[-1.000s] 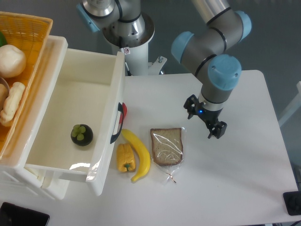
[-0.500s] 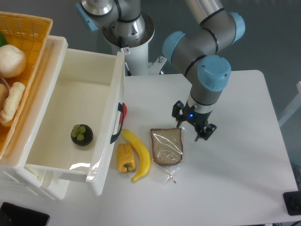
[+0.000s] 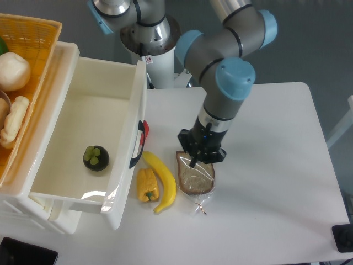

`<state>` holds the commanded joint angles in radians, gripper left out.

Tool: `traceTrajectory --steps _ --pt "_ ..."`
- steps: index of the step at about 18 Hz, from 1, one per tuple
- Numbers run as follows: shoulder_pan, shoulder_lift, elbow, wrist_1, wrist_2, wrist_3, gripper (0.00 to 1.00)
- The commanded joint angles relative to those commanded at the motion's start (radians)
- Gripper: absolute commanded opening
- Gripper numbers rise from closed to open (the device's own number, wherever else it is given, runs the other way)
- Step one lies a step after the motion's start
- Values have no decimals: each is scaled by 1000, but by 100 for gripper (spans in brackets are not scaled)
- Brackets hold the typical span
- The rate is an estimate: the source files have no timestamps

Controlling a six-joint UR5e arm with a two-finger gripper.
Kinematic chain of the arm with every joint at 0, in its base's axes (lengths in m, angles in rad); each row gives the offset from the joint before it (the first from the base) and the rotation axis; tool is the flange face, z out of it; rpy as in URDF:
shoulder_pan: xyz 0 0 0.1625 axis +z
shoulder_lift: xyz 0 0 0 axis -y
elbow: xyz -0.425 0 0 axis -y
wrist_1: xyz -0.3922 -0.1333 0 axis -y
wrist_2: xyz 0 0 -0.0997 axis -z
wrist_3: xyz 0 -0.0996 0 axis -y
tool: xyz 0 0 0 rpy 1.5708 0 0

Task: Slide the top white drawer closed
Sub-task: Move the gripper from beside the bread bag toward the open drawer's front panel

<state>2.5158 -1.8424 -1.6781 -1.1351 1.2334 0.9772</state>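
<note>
The top white drawer (image 3: 94, 110) stands pulled far out at the left, its front panel facing the table with a curved black handle (image 3: 137, 145). A dark round fruit with a green top (image 3: 96, 158) lies on its floor. My gripper (image 3: 201, 150) hangs over the table to the right of the drawer front, above the top edge of a bagged bread slice (image 3: 196, 175). Its fingers are closed with nothing between them, and it is well clear of the handle.
A banana (image 3: 162, 180) and a yellow pepper (image 3: 147, 185) lie right in front of the drawer panel, with a small red item (image 3: 145, 131) by the handle. A yellow wicker basket (image 3: 30, 61) holding food sits at the upper left. The arm's base (image 3: 150, 33) stands behind the table.
The arm has swung left and slightly down, carrying the gripper from the table's right-centre to above the bread slice. The drawer and food have not moved.
</note>
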Motion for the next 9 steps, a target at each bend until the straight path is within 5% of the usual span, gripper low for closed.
traceTrajectory --steps 9 --pt "-29 74 -8 -138 -72 -2 0"
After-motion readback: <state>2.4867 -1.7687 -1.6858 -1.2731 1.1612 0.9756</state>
